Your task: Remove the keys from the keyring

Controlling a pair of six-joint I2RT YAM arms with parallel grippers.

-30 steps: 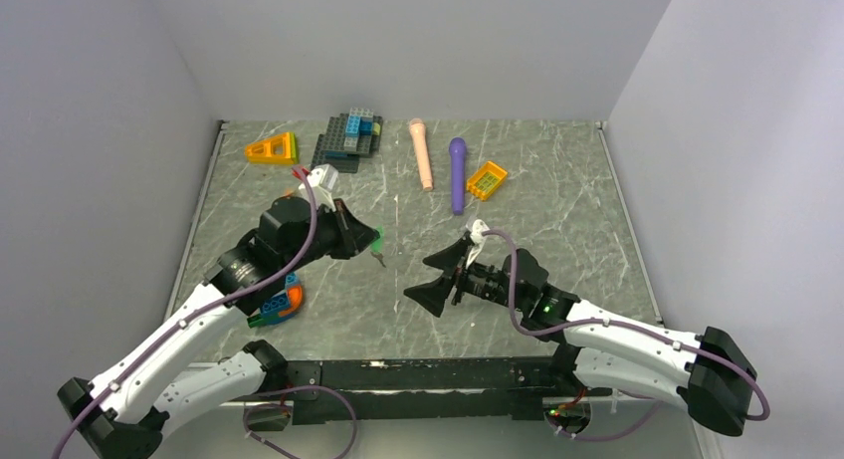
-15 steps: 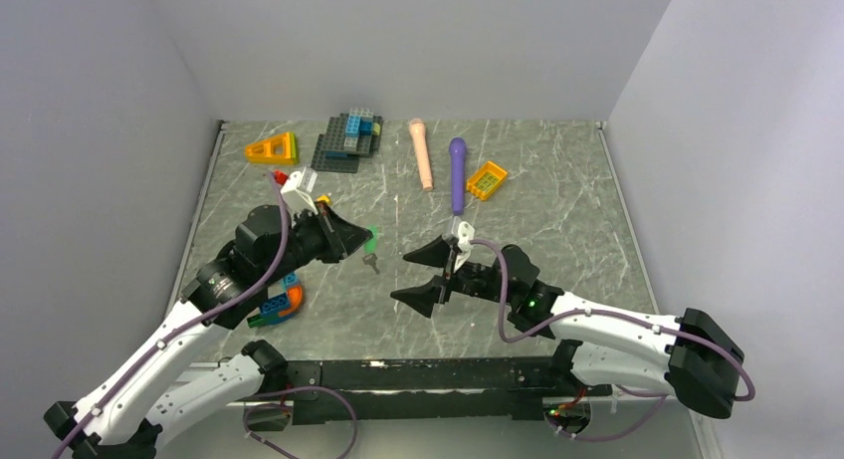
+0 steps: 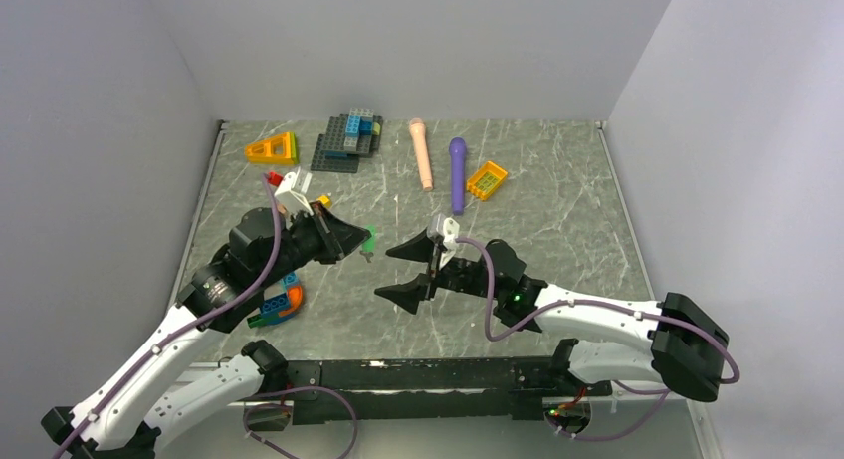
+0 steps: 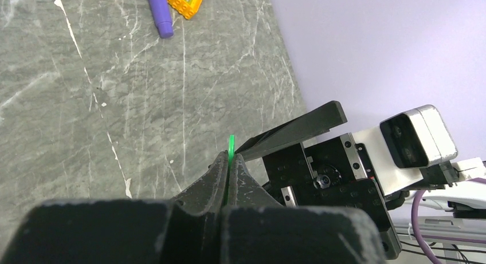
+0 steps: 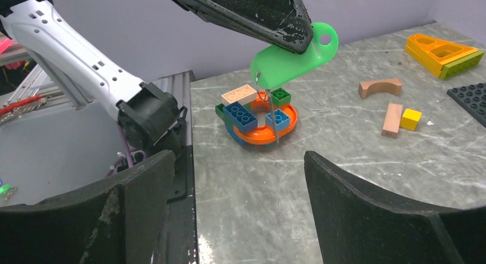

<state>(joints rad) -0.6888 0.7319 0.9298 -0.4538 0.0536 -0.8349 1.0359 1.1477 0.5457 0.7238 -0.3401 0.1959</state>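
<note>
My left gripper (image 3: 355,240) is shut on a flat green key tag (image 5: 295,55), which shows edge-on in the left wrist view (image 4: 231,146). It holds the tag above the table. A thin metal ring with a small key (image 5: 273,118) hangs below the tag; in the top view the tag and key (image 3: 369,244) show just past the left fingertips. My right gripper (image 3: 401,270) is wide open and empty, just right of the tag, its fingers (image 5: 367,201) spread at either side of the wrist view. The key is thin and hard to make out.
An orange and blue brick cluster (image 3: 279,302) lies under the left arm, also in the right wrist view (image 5: 258,118). At the back are an orange wedge (image 3: 273,147), a grey plate with stacked bricks (image 3: 348,138), a pink stick (image 3: 422,153), a purple stick (image 3: 457,173) and a yellow brick (image 3: 486,179).
My right gripper has moved left and back toward the tag, staying open. My left gripper has risen slightly with the tag in it.
</note>
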